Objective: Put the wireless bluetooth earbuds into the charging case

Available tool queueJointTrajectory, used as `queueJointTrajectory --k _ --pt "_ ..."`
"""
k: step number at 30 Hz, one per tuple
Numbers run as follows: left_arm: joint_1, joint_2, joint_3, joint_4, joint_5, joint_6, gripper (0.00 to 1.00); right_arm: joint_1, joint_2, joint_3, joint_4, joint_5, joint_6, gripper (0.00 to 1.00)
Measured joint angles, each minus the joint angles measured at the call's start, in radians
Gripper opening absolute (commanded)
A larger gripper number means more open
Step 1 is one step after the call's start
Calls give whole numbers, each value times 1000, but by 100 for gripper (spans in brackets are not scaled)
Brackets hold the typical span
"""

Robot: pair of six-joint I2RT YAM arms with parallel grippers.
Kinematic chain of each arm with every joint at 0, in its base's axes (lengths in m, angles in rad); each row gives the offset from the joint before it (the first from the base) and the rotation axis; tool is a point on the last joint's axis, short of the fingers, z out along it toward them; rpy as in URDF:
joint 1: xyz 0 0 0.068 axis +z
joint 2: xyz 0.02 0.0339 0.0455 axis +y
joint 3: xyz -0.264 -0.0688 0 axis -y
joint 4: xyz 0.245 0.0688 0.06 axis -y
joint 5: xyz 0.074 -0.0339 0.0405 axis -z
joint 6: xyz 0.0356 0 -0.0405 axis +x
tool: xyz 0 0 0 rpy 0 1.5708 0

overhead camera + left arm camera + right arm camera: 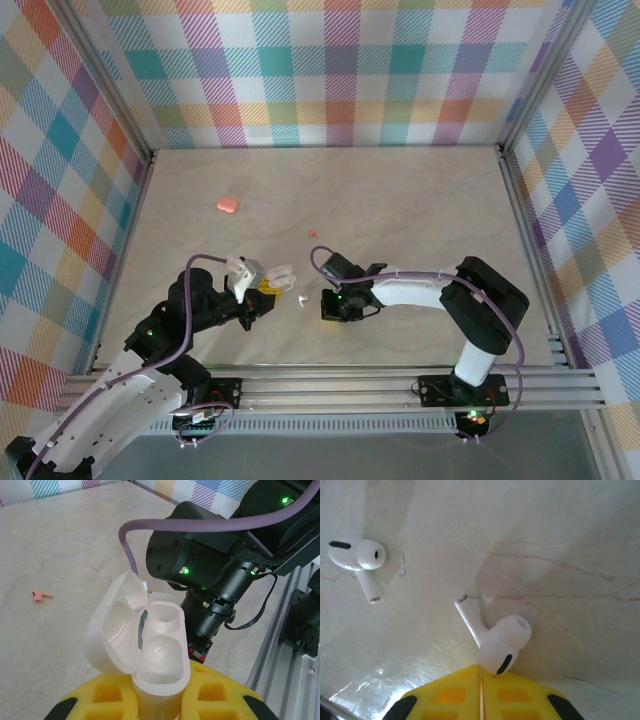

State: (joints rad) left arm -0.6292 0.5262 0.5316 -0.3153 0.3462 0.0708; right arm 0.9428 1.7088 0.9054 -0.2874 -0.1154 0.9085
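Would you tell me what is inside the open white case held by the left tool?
The charging case, gripped by the left tool, shows two empty wells and a bare hollow in its lid. The tool's yellow pads cover the case's lower body.

My left gripper (266, 289) holds the open white charging case (281, 273) over the table (420, 200), with my right gripper (323, 300) low beside a white earbud (303, 299). Farther back lie a salmon-pink earbud (313, 233) and a pink case (228, 204), well apart.

The white charging case (161, 655) stands upright, lid open, wells empty; one white earbud (498, 641) and a second white earbud (358, 556) lie apart, a pink earbud (41, 595) farther off.
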Motion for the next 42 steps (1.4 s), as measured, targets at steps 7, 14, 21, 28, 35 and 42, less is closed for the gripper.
queueJointTrajectory --k 7,14,21,28,35,42 --pt "0 8 0 0 0 0 0 -18 0 44 -30 61 -19 9" --pt "0 8 0 0 0 0 0 -56 8 67 -98 98 -74 8" --pt "0 8 0 -1 0 0 0 -101 8 67 -119 105 -109 8" --pt "0 8 0 -1 0 0 0 -115 -3 67 -113 96 -147 11" --pt "0 8 0 -1 0 0 0 -68 -45 66 -106 81 -137 12" --pt "0 8 0 -8 0 0 0 -18 -50 89 -130 97 -109 49"
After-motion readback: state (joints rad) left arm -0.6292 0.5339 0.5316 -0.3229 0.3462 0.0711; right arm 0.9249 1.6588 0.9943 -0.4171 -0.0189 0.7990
